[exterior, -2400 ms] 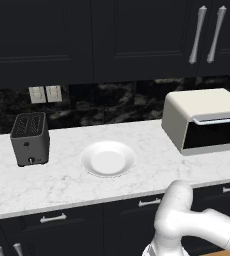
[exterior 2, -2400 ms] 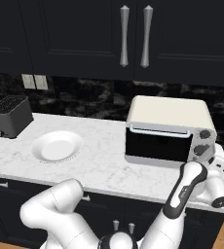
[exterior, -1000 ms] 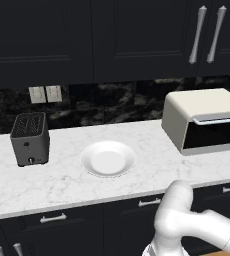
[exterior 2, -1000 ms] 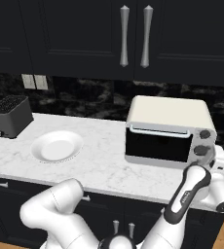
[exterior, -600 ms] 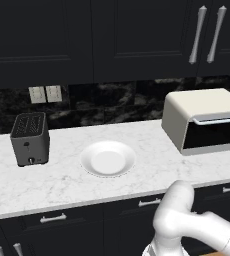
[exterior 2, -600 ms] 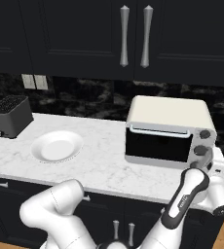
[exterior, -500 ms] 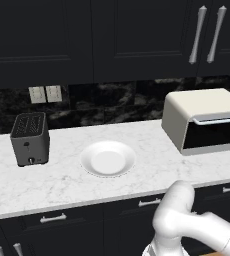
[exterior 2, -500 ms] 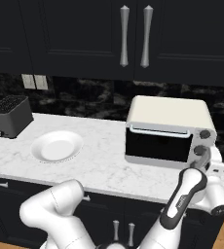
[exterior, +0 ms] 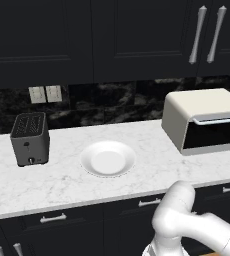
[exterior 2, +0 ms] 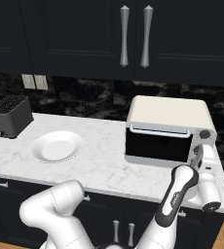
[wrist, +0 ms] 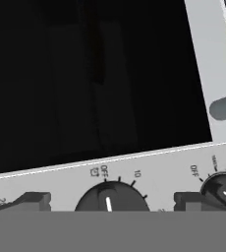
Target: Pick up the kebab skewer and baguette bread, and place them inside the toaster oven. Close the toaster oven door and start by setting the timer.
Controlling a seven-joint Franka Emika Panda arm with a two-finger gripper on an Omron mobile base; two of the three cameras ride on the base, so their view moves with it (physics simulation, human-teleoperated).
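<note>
Marble counter (exterior: 62, 185), open fingers (wrist: 36, 199) astride toaster oven (exterior 2: 170, 129) timer knob (wrist: 110, 199).

I am looking at a home kitchen, rendered. A white marble counter (exterior: 62, 185) is running along dark base cabinets with silver drawer pulls (exterior: 53, 218). Black upper cabinets (exterior 2: 133, 34) with long silver handles are hanging above a black marble backsplash (exterior: 112, 102) carrying two wall outlets (exterior: 45, 93). On the counter, a dark slot toaster (exterior: 30, 138), a white plate (exterior: 108, 158) and a cream toaster oven (exterior 2: 167, 129) are sitting well apart.
</note>
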